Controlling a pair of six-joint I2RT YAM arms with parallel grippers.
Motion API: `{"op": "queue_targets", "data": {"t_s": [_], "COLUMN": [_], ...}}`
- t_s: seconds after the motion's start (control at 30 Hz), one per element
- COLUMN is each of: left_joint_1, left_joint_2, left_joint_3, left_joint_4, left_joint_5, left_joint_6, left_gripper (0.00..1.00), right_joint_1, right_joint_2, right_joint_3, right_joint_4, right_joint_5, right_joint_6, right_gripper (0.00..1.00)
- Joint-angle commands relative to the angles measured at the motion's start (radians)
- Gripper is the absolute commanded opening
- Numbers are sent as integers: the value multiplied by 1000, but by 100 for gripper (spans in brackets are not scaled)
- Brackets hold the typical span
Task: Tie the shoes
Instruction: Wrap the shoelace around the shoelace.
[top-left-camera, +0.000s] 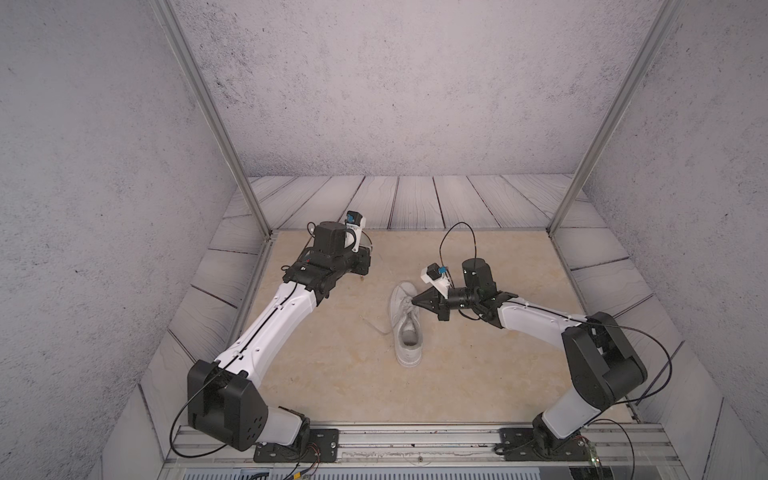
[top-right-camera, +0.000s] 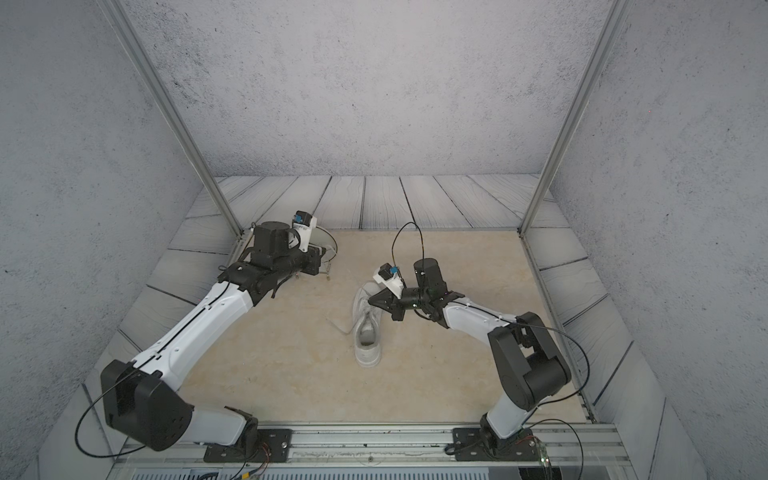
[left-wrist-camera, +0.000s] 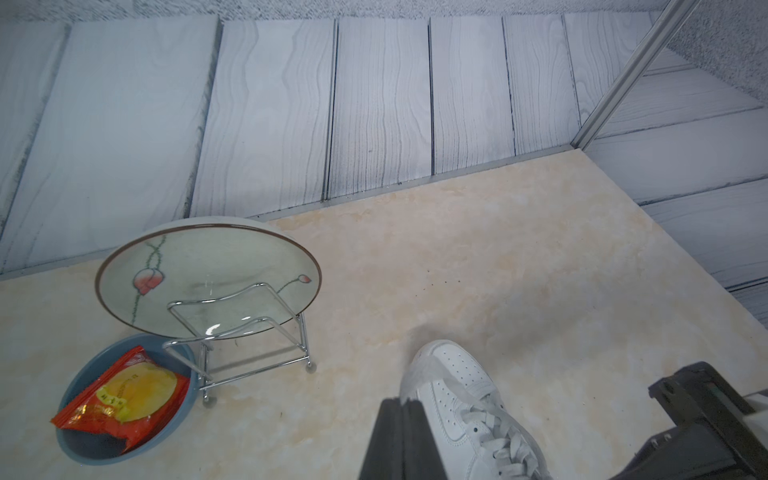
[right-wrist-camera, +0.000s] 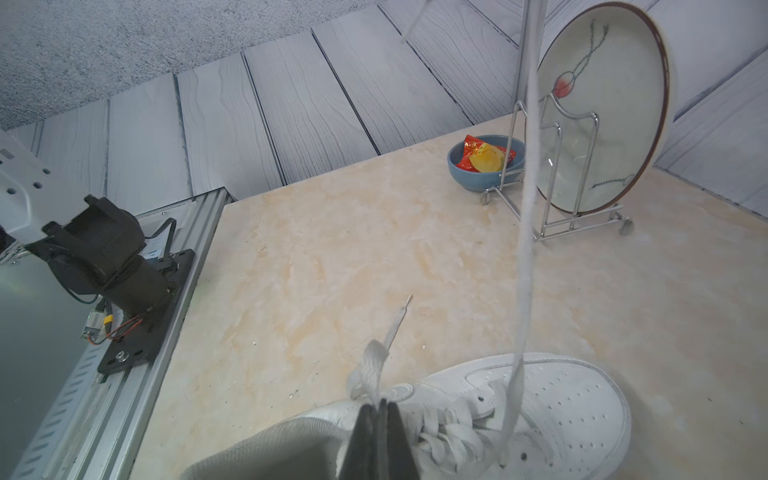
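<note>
The shoes are one white sneaker lying mid-table, toe toward the back wall. My right gripper is at the eyelets, shut on a folded bit of white lace. That lace's free end trails onto the table. My left gripper is left of the toe and is shut on the other lace, which runs over the toe to the eyelets. In the right wrist view this strand rises taut from the sneaker. In both top views the left wrist hides its fingers.
At the back left, close to the left wrist, a flowered plate stands in a wire rack. Beside it, a blue bowl holds a red snack packet. Metal posts mark the back corners and a rail runs along the front.
</note>
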Motion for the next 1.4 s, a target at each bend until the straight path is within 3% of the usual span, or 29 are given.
{"op": "queue_targets", "data": {"t_s": [0.0, 0.2, 0.33, 0.57, 0.7, 0.87, 1.13, 1.37], "left_joint_1": [-4, -26, -120, -239, -292, -404, -609, -692], "left_joint_2": [-124, -355, -456, -517, -528, -486, -283, -88], "left_joint_3": [-53, -127, -132, -185, -231, -229, -146, -22], "left_joint_4": [-34, -176, -299, -408, -361, -250, -136, -62], "left_joint_5": [-56, -82, -124, -60, 16, 110, 134, 171], "left_joint_6": [-46, -42, -24, -68, -74, -55, 19, 112], "left_gripper": [0, 0, 0, 0, 0, 0, 0, 0], "right_joint_1": [4, 5, 5, 10, 23, 27, 26, 28], "right_joint_2": [-64, -61, -69, -94, -108, -102, -100, -84], "right_joint_3": [-14, -11, -9, -10, -9, -1, -6, -7], "right_joint_4": [6, 26, 52, 90, 88, 78, 75, 86], "right_joint_5": [27, 70, 100, 97, 90, 94, 91, 78], "right_joint_6": [16, 58, 95, 147, 145, 140, 137, 144], "right_gripper": [0, 0, 0, 0, 0, 0, 0, 0]}}
